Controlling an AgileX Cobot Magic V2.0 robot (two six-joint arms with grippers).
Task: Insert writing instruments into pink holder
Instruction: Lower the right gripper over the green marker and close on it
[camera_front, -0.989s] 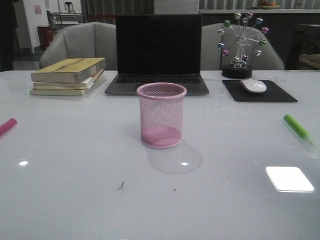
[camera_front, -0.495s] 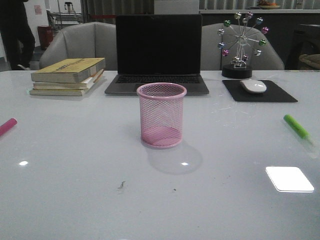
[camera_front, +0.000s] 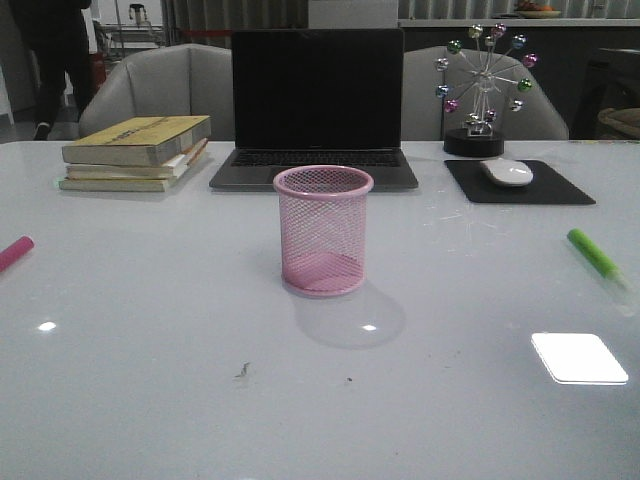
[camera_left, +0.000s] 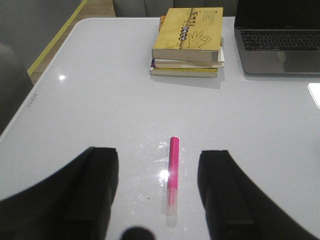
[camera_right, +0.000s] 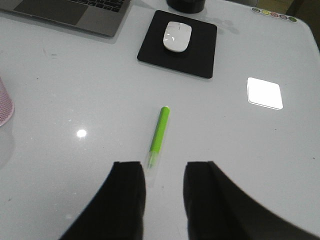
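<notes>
Two markers lie flat at the surface's edges, each ahead of a spread, empty claw; the holder stands between them.

The pink marker (camera_left: 173, 175) and green marker (camera_right: 158, 131) look light, rigid and smooth, likely to roll, so a pinch across mid-barrel seems safest. The pink one lies far left on the white surface (camera_front: 150, 330), lined up with the gap of the left claw (camera_left: 157, 195); the green one lies far right, just ahead of the right claw (camera_right: 164, 197), slightly aslant. The pink mesh holder (camera_front: 323, 230) stands upright at centre, well apart from both, probably light enough to tip. Beyond sit books (camera_front: 135, 152), a laptop (camera_front: 316, 105) and a mouse (camera_front: 507, 171).
</notes>
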